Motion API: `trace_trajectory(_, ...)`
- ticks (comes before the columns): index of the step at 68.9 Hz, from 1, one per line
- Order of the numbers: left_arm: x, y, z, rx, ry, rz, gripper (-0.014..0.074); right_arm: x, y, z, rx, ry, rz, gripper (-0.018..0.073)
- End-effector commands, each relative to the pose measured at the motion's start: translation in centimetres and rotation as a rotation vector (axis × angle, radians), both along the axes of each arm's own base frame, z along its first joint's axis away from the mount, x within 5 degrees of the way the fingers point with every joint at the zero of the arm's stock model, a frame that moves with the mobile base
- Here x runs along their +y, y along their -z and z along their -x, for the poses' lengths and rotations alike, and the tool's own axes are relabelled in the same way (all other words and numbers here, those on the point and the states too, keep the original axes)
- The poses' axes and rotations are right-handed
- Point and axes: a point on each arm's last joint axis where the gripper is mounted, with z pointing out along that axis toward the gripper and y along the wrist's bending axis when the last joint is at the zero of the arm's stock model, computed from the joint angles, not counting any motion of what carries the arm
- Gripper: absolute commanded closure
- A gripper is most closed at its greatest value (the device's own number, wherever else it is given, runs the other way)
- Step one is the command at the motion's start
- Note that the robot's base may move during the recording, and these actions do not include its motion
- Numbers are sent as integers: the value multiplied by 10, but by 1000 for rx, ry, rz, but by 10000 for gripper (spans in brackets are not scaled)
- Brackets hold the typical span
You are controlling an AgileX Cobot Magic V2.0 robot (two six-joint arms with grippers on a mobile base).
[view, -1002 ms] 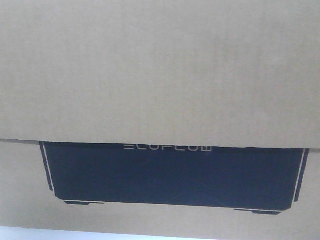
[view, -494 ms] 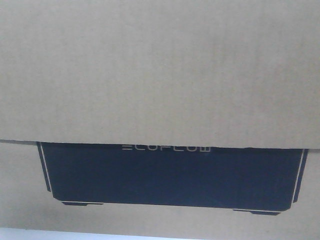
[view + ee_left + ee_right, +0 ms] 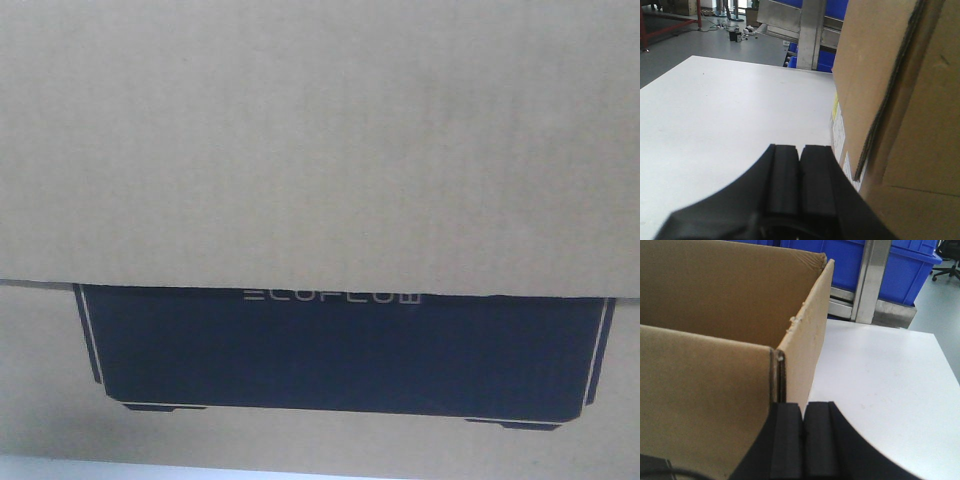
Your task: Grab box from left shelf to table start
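An industrial workshop or warehouse: grey concrete floor (image 3: 685,42), silvery metal rack (image 3: 810,30) holding blue plastic crates (image 3: 900,265) behind a white work surface (image 3: 715,115), with cables beyond.

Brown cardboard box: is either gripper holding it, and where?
Neither pinches the brown corrugated cardboard box. Left gripper and right gripper are both shut on nothing, beside its opposite side walls; whether they press it cannot be told.

brown corrugated cardboard box (image 3: 320,140): matt, ribbed paperboard
white table (image 3: 715,115): smooth, matt
blue crates (image 3: 900,260): glossy plastic
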Motion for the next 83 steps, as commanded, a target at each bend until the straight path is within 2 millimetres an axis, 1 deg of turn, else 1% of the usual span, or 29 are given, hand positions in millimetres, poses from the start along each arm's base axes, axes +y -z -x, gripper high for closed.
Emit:
trace_trajectory(1,1,-11,2,-114,-7,16,696,-2,-16,-2,-171,30,-12,502)
trace_trajectory(8,1,-11,2,-114,-7,16,696,-4,-8,-11,-244,97,-53,502)
trace_trajectory(15,1,-11,2,-114,-7,16,696,-7,15,-22,-250,161,-107,502)
trace_trajectory(23,1,-11,2,-114,-7,16,696,-10,49,-33,-233,200,-114,502)
trace_trajectory(32,1,-11,2,-114,-7,16,696,-12,78,-40,-251,211,-114,502)
trace_trajectory(35,1,-11,2,-114,-7,16,696,-12,80,-39,-225,209,-113,502)
trace_trajectory(83,1,-11,1,-113,-7,16,696,-12,79,-39,-232,208,-108,502)
